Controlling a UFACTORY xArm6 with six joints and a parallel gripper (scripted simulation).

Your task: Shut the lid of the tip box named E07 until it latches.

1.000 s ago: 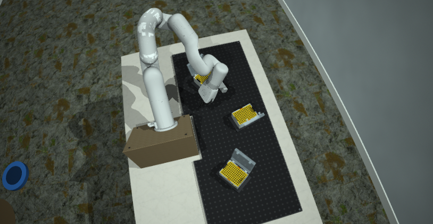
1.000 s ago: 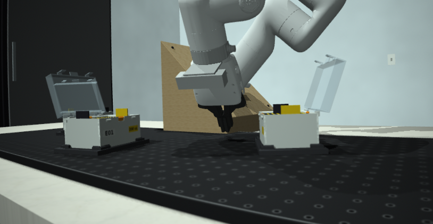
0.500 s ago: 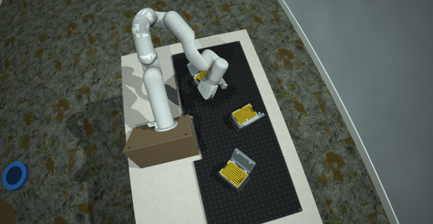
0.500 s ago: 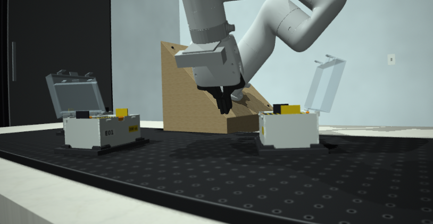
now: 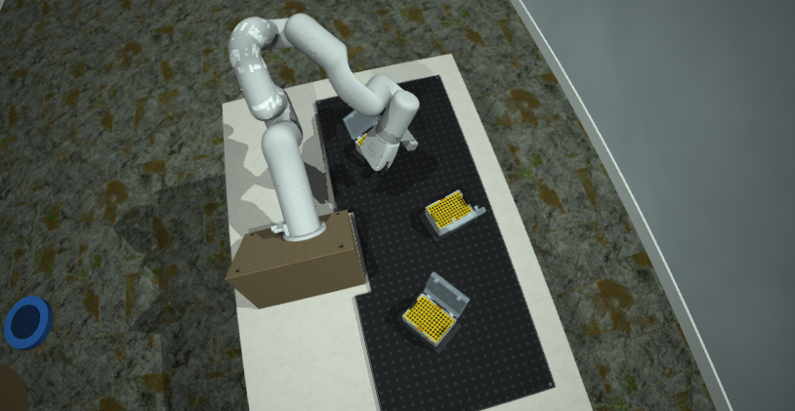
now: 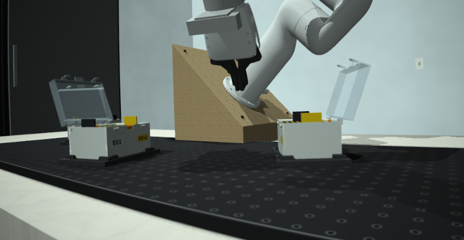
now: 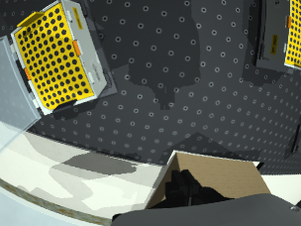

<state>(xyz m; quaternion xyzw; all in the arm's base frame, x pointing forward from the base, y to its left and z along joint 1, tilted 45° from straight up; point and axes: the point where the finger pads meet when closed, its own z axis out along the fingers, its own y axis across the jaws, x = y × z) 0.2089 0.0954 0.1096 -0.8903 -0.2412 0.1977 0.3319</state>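
Tip box E07 (image 6: 309,138) sits on H1 with its front turned left in the exterior view, so its sticker is not readable. Its clear lid (image 6: 348,89) stands open and tilted back. The box also shows in the wrist view (image 7: 59,56), and my arm mostly hides it in the top view (image 5: 361,136). Box E01 (image 6: 110,139) sits on H2 with its grey lid (image 6: 81,100) open, and it also shows in the top view (image 5: 451,211). The third box (image 5: 434,311) sits on H3 with its lid open. My gripper (image 6: 240,84) is shut and empty. It hangs well above the mat, beside the front of E07 and apart from it.
The brown wedge mount (image 6: 211,108) carrying my arm stands behind the boxes, beside the black perforated mat (image 5: 444,264). All three boxes sit on dark holder plates. The pale table rim runs around the mat.
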